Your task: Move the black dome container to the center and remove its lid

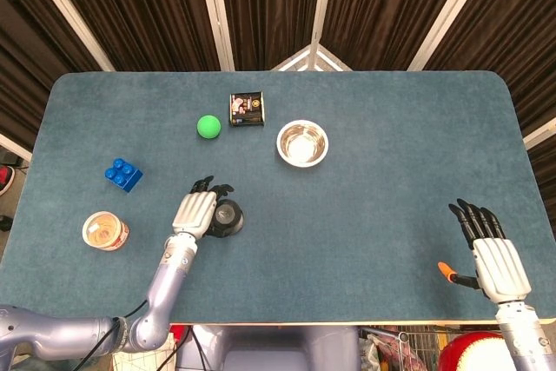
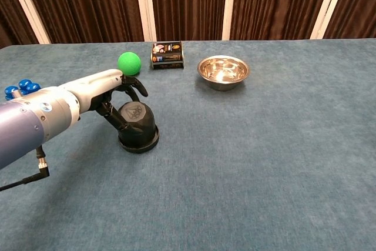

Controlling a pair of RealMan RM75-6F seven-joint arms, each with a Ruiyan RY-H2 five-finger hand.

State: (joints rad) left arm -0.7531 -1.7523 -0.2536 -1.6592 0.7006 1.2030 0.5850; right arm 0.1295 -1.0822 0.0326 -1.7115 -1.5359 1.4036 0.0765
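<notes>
The black dome container [image 1: 231,217] [image 2: 138,126] stands upright on the blue table, left of the middle, with its lid on. My left hand [image 1: 196,209] [image 2: 110,93] is just to its left. The fingers [image 2: 134,85] are spread and raised above the dome, and the thumb lies close against its left side, so the hand grips nothing. My right hand [image 1: 492,256] appears only in the head view, near the front right edge of the table. It hovers level with its fingers apart and empty, far from the container.
A green ball [image 1: 208,126] [image 2: 129,63], a dark printed box [image 1: 247,109] [image 2: 167,54] and a steel bowl [image 1: 302,143] [image 2: 222,72] stand behind the container. A blue brick [image 1: 123,175] and a round tub [image 1: 105,231] lie to the left.
</notes>
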